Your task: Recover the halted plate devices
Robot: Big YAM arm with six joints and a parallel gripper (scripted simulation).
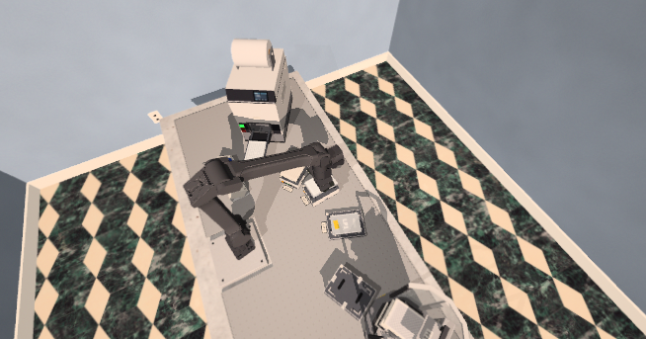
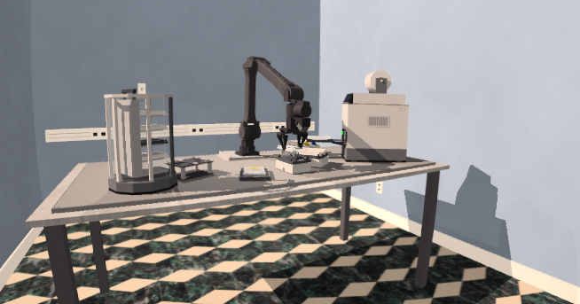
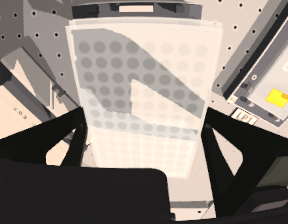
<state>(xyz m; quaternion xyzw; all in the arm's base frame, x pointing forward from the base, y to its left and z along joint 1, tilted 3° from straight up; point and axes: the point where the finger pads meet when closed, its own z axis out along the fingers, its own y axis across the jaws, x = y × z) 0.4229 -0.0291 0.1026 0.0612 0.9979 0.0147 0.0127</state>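
Note:
My gripper is shut on a pale well plate by its long sides. The plate is just above the shaker nearest LP1; its gap to the locators is hard to see. The other shaker stands behind it and carries a pale plate; its seating is unclear. SEAL has a white plate on its extended carrier. LP1 holds a clear lid with a yellow mark. Nest N6 is empty. H1 holds several plates.
PANEL is mostly behind the arm; its blue key shows. H1's guard and posts stand beyond N6. The arm's upper links pass over the deck between the base and the shakers. The LP1 frame is close beside the shaker.

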